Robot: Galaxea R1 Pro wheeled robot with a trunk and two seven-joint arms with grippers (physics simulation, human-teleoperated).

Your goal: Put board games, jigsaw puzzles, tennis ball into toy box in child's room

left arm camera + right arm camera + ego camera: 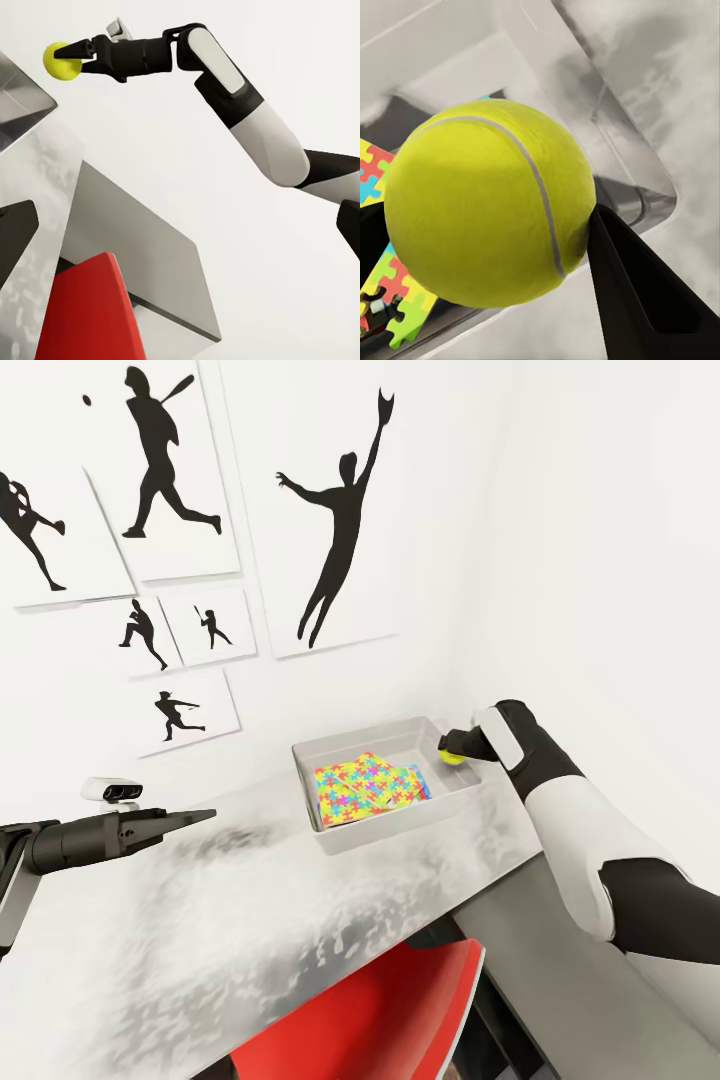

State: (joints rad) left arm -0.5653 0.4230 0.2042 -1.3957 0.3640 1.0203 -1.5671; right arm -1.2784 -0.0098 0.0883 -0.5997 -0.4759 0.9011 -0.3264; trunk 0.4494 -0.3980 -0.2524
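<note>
Right now your right gripper (pixel 452 752) is clamped on the tennis ball (pixel 451 756), holding it above the far right corner of the toy box (pixel 345 840). In the right wrist view the ball (pixel 487 202) sits between the dark fingers (pixel 645 292), with the box's grey wall (pixel 607 112) and inside floor underneath it. The left wrist view shows the same hold from the side: the ball (pixel 61 60) is pinched at the tip of your right gripper (pixel 73 55), with the arm stretched out behind it.

Inside the box, two jigsaw puzzles (pixel 368 788) with bright multicoloured pieces lie flat on the bottom, overlapping one another, toward the box's middle and near side. A corner of them (pixel 382 285) shows beneath the ball in the right wrist view.

The box stands on the table (pixel 200 940), near its far right corner, close to the wall.

Your left gripper (pixel 185 820) hangs over the table's left part, well apart from the box, pointing toward it. Its fingers are spread wide open and hold nothing.

A red chair (pixel 380 1020) is tucked at the table's near edge. Posters of baseball players in black silhouette (pixel 340 510) hang on the wall behind the table.
</note>
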